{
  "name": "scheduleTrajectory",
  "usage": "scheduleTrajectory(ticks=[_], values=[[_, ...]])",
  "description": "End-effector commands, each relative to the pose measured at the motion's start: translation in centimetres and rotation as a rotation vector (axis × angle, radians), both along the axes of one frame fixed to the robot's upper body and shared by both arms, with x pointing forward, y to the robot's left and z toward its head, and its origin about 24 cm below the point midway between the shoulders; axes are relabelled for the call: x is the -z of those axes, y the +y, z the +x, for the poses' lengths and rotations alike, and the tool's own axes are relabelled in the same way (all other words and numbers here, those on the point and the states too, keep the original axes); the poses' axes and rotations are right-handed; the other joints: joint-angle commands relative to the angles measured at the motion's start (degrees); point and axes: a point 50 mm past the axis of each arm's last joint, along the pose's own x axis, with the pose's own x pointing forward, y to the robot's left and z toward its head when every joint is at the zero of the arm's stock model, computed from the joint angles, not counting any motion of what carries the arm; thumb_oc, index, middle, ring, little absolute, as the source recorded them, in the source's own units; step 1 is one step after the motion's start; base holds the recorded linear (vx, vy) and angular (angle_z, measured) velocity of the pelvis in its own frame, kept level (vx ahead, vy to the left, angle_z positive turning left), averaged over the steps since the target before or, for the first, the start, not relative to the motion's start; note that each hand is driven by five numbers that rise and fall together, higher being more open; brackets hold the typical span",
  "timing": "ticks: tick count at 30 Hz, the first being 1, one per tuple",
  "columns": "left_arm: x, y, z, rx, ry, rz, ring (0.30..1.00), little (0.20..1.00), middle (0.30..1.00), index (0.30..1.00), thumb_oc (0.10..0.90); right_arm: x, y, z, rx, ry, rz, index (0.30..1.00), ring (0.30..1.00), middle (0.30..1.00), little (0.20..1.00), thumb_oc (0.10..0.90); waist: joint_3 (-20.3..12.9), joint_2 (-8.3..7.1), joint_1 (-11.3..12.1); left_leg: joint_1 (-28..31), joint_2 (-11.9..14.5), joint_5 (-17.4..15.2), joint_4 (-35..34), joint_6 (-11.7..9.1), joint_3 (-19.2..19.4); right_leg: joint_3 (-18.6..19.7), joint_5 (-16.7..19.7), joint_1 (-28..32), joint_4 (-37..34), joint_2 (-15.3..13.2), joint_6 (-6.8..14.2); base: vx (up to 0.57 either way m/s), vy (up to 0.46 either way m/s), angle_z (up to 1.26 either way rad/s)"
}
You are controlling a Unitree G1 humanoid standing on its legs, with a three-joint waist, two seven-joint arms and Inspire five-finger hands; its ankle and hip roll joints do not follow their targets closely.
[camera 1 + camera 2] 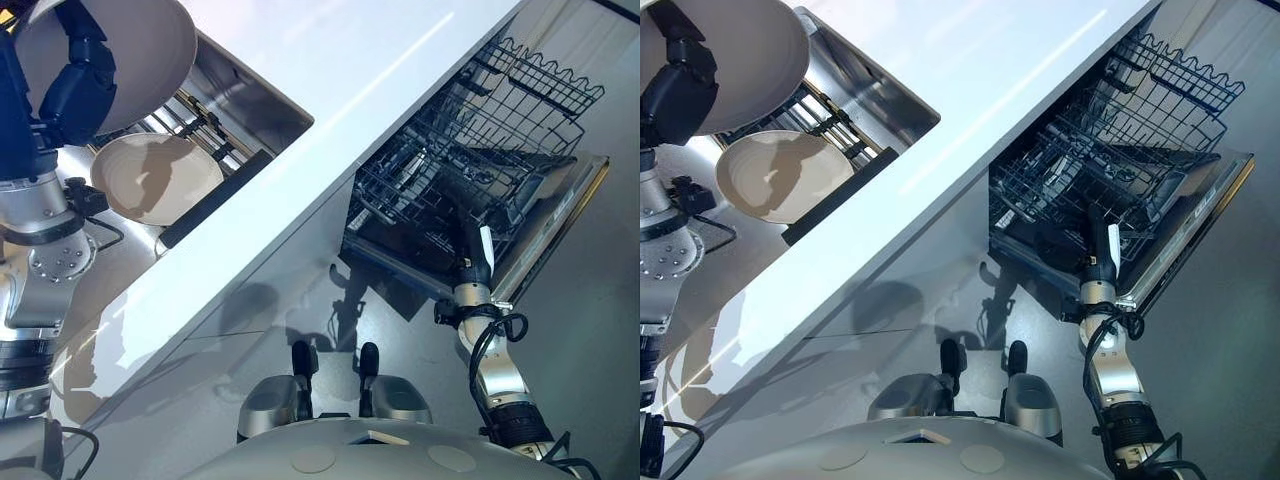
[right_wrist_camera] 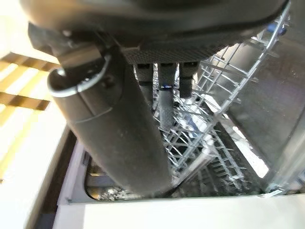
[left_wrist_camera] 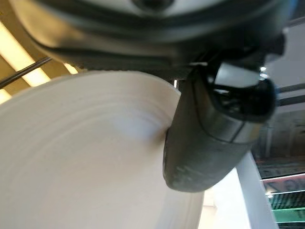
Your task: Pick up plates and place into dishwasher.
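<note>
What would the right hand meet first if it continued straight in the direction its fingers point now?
Probably the dark wire dishwasher rack: the right hand points into it with straight fingers, though depth is unclear.

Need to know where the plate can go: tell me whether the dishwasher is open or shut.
Open. The dishwasher door is folded down, and the lower rack is pulled out over it with its wire tines exposed. The right hand reaches into the rack.

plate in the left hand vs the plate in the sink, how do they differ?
The held plate is gripped by the left hand and raised above the sink; the sink plate rests inside it, untouched. The held plate is partly covered by the hand; the sink plate's whole face shows, with shadow across it. Both are round, plain and off-white.
</note>
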Motion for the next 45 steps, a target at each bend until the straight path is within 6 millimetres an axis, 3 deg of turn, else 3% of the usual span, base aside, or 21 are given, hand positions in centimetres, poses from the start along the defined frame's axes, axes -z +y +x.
scheduleTrajectory(ticks=[1,5,10,17,19,24,29,32,39,45], values=[[-1.1,-1.0,0.0,0.069,-0.202,-0.025,0.300,0.200,0.300,0.300,0.100,-16.8,-0.8,0.5,-0.148,-0.898,-0.070,0.900,0.900,0.900,0.900,0.800,-9.22,1.86,-1.44,0.19,-0.45,-6.09,1.33,-1.17,-1.25,-2.78,-10.66,-1.57,9.02,2.94,-0.31,0.00,0.000,0.00],[-0.9,-2.9,1.0,0.155,-0.238,-0.024,0.300,0.200,0.300,0.300,0.100,-19.0,1.4,0.8,-0.365,-0.968,-0.079,0.900,0.900,0.900,0.900,0.800,-10.03,1.34,-1.37,0.57,-0.59,-6.24,0.97,-1.31,-1.22,-3.09,-10.80,-1.22,8.84,2.87,-0.32,0.00,-0.017,0.05],[-0.4,-5.1,2.5,0.252,-0.169,-0.034,0.300,0.200,0.300,0.300,0.100,-19.5,3.9,2.1,-0.618,-0.880,-0.078,0.900,0.900,0.900,0.900,0.800,-11.08,0.48,-1.40,0.64,-0.64,-6.05,0.92,-1.26,-1.17,-2.96,-10.18,-1.19,8.49,3.05,-0.39,-0.01,-0.037,0.03],[-0.1,-6.0,3.1,0.293,-0.112,-0.028,0.300,0.200,0.300,0.300,0.100,-19.3,4.8,3.2,-0.691,-0.789,-0.095,0.900,0.900,0.900,0.900,0.800,-11.60,-0.07,-1.36,1.35,-0.39,-6.24,0.79,-1.24,-0.81,-2.56,-9.69,-0.65,7.97,3.33,-0.13,0.01,-0.015,-0.01],[0.2,-6.0,3.0,0.302,-0.102,-0.033,0.300,0.200,0.300,0.300,0.100,-18.6,4.8,3.6,-0.704,-0.716,-0.127,0.900,0.900,0.900,0.900,0.800,-11.69,-0.22,-1.43,1.51,-0.41,-6.33,0.74,-1.21,-0.68,-2.39,-9.56,-0.58,7.88,3.37,0.01,0.00,-0.005,0.02],[0.8,-5.2,2.6,0.312,-0.083,-0.050,0.300,0.200,0.300,0.300,0.100,-14.0,2.5,5.0,-0.661,-0.356,-0.264,0.900,0.900,0.900,0.900,0.800,-12.13,-0.90,-1.83,1.89,-0.45,-6.35,0.39,-1.22,-0.41,-1.76,-9.00,-0.49,7.28,3.52,0.42,0.00,-0.001,-0.01],[1.0,-4.7,2.1,0.297,-0.072,-0.043,0.300,0.200,0.300,0.300,0.100,-10.5,0.9,4.9,-0.653,-0.180,-0.159,0.900,0.900,0.900,0.900,0.800,-11.91,-1.12,-2.08,2.64,-0.21,-6.77,0.00,-1.05,-0.35,-1.41,-9.06,0.13,6.82,3.61,0.69,0.03,0.000,-0.05],[1.3,-4.3,2.1,0.280,-0.067,-0.040,0.300,0.200,0.300,0.300,0.100,-10.9,1.0,4.2,-0.707,-0.250,-0.031,0.900,0.900,0.900,0.900,0.800,-11.74,-1.04,-2.30,2.70,-0.09,-6.79,0.00,-0.93,-0.17,-1.24,-8.81,0.20,6.73,3.60,0.86,0.01,-0.005,-0.09],[1.5,-4.9,3.2,0.263,-0.074,-0.046,0.300,0.200,0.300,0.300,0.100,-15.5,3.0,3.8,-0.811,-0.605,0.297,0.900,0.900,0.900,0.900,0.800,-11.39,-0.57,-2.66,2.76,-0.28,-6.90,0.00,-0.54,0.33,-1.44,-8.33,-0.03,6.60,3.49,1.05,-0.01,0.003,-0.05],[2.0,-5.4,3.9,0.257,-0.028,-0.064,0.300,0.200,0.300,0.300,0.100,-18.9,3.4,2.2,-0.775,-0.871,0.188,0.900,0.900,0.900,0.900,0.800,-12.03,-0.27,-2.55,2.91,-0.59,-7.12,0.00,-0.29,0.51,-1.37,-8.17,0.18,6.05,3.50,1.05,0.00,0.001,-0.01]])
